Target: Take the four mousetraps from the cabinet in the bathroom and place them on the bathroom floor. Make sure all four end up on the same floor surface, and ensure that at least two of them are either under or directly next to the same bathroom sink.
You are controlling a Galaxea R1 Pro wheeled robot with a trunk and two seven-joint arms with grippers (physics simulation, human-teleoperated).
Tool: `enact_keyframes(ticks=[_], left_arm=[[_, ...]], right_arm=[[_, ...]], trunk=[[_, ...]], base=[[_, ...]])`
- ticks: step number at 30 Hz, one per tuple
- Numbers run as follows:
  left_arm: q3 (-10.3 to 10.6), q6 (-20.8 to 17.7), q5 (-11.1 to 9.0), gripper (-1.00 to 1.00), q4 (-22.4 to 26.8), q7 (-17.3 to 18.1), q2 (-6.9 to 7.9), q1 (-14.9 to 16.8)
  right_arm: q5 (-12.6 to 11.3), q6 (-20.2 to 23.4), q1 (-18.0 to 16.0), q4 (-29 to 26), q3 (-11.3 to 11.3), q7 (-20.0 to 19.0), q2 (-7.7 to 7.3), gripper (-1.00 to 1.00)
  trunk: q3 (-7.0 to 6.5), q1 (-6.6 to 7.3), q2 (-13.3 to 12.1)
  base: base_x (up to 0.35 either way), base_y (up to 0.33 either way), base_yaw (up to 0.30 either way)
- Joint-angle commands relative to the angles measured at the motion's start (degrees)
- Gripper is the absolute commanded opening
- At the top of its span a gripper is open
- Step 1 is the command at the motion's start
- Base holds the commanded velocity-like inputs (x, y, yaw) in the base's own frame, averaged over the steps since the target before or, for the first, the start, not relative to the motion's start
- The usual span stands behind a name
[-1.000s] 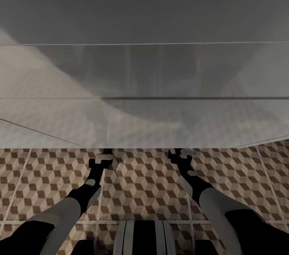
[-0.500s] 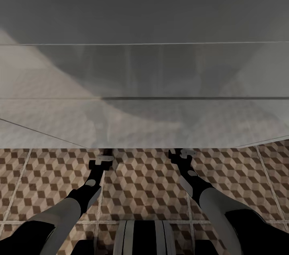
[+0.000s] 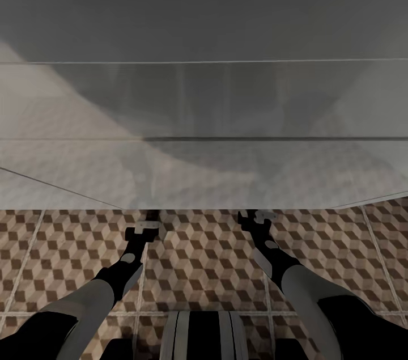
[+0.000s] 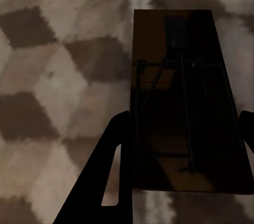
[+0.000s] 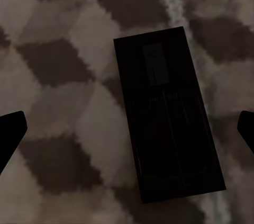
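Two mousetraps are in front of you, one under each wrist, and across the last second almost nothing has shifted in the head view: both arms hold the same low reach, with at most a slight settling at the left gripper (image 3: 148, 228). I read that as a pause at the set-down, not a move in progress. The right mousetrap (image 5: 166, 113) lies flat on the bathroom floor (image 3: 204, 258) with patterned tile showing all round it, and your right gripper (image 3: 258, 215) hangs above it with its fingers (image 5: 10, 134) spread wide and well clear of both long edges, so that one looks released and placed. The left mousetrap (image 4: 185, 102) sits much closer to its camera, across a pale grout line, and the left fingers (image 4: 114, 171) are closed in against its two long sides. They appear to be pinching it, though you cannot tell from here whether its base already touches the tile. Both arms are stretched forward and down, forearms angled inward, wrists just at the front edge of the broad white unit (image 3: 204, 178) that spans the view above the tiles. If that unit is the sink vanity, as its position suggests, these two traps would land right beside the same sink on one floor surface. That would satisfy the sink condition once you open the left fingers and lift straight up
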State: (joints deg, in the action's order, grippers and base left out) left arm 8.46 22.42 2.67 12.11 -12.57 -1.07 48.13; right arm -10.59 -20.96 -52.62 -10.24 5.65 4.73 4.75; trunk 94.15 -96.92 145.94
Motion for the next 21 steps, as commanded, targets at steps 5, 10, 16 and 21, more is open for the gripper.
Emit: enact_keyframes(ticks=[5,10,16,21], left_arm=[[0.4,0.1,0.3,-1.00,-0.1,-0.6,0.01,0.0],[0.4,0.0,0.3,-1.00,-0.1,-0.5,0.02,0.0],[0.4,0.0,0.3,-1.00,-0.1,-0.2,0.01,0.0],[0.4,-0.1,0.3,-1.00,-0.1,-0.2,0.01,0.0]], right_arm=[[-0.5,-0.2,0.0,0.0,0.5,0.3,-0.01,1.00],[-0.4,-0.2,0.0,0.0,0.5,0.3,0.01,1.00],[-0.4,-0.2,0.0,0.0,0.5,0.3,0.00,1.00],[-0.4,-0.2,0.0,0.0,0.5,0.3,0.01,1.00]], trunk=[[0.03,0.01,0.0],[0.03,0.01,0.0],[0.03,0.01,0.0],[0.03,0.01,0.0]], base=[[0.000,0.000,0.000],[0.000,0.000,0.000],[0.000,0.000,0.000],[0.000,0.000,0.000]])
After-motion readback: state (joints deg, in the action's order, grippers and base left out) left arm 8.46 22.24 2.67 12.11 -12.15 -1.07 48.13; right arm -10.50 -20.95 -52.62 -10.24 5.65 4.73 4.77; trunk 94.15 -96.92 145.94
